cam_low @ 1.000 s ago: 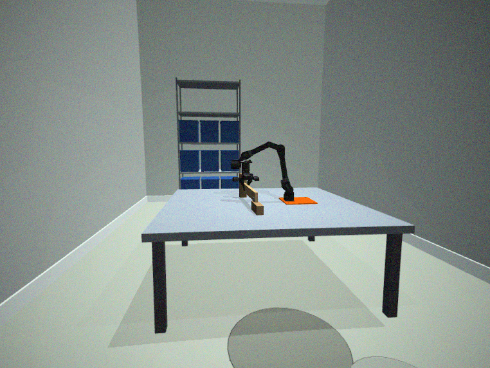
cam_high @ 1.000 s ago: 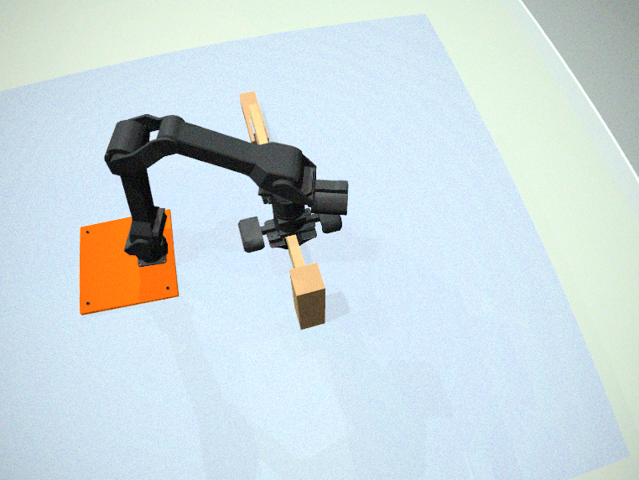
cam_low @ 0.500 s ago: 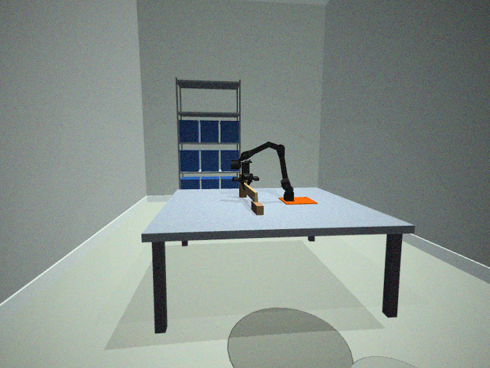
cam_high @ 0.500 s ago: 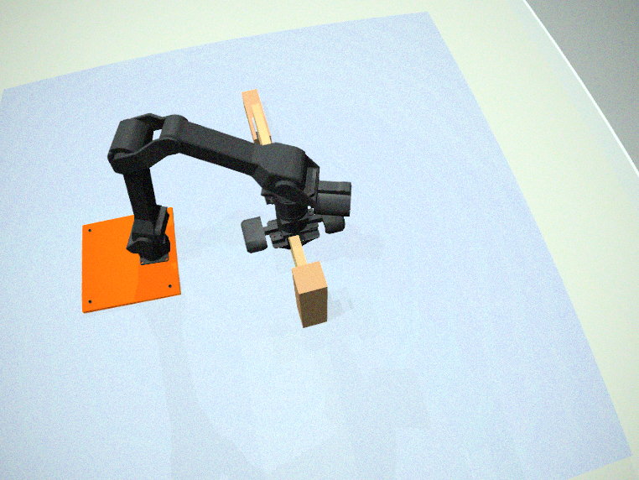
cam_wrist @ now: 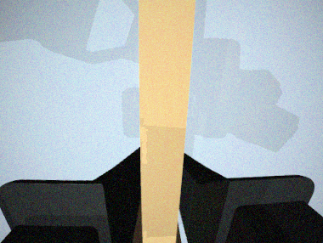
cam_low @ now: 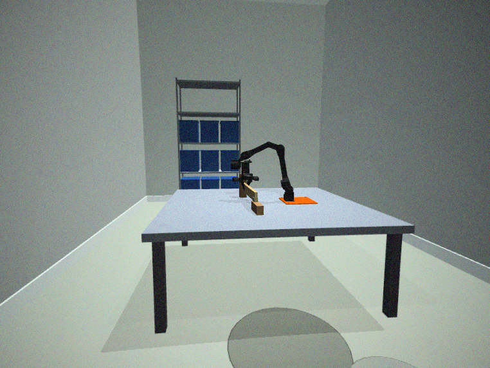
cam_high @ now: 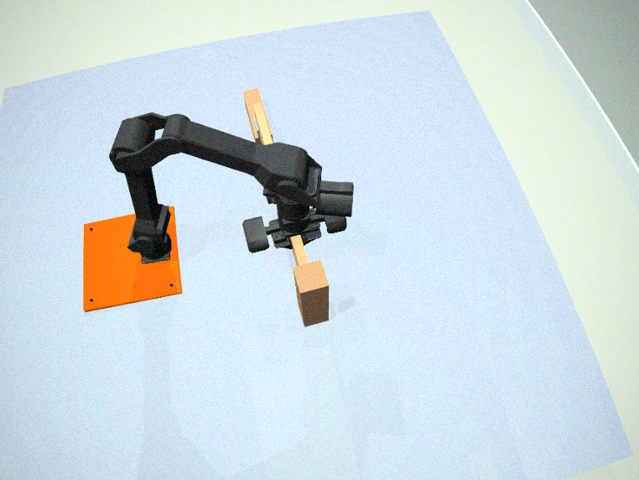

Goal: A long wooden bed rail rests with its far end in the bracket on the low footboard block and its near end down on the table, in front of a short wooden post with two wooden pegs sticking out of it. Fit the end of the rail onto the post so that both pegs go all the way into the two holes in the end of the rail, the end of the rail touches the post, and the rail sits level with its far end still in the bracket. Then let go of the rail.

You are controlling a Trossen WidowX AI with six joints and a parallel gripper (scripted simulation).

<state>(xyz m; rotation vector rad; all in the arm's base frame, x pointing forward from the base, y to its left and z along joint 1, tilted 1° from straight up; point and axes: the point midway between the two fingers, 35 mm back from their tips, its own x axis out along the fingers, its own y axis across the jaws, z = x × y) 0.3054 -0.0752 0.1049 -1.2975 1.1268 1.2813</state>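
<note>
The long pale wooden rail [cam_high: 262, 125] [cam_low: 250, 192] [cam_wrist: 163, 85] runs from the low footboard block [cam_high: 251, 95] [cam_low: 258, 208] to the short wooden post [cam_high: 311, 276] [cam_low: 242, 193]. My gripper [cam_high: 295, 240] [cam_low: 244, 184] [cam_wrist: 157, 151] is shut on the rail near its post end, one finger on each side, and the rail is raised off the table there. In the top view the rail's end meets the post's edge, but whether they touch cannot be told. The pegs and holes are hidden. The far end is over the block; its seat in the bracket is too small to tell. The rail looks roughly level.
The arm's base stands on an orange plate [cam_high: 111, 263] [cam_low: 304, 201] beside the rail. The arm reaches over the rail's middle in the top view. A shelf rack with blue bins [cam_low: 189, 160] stands behind the table [cam_low: 206, 225].
</note>
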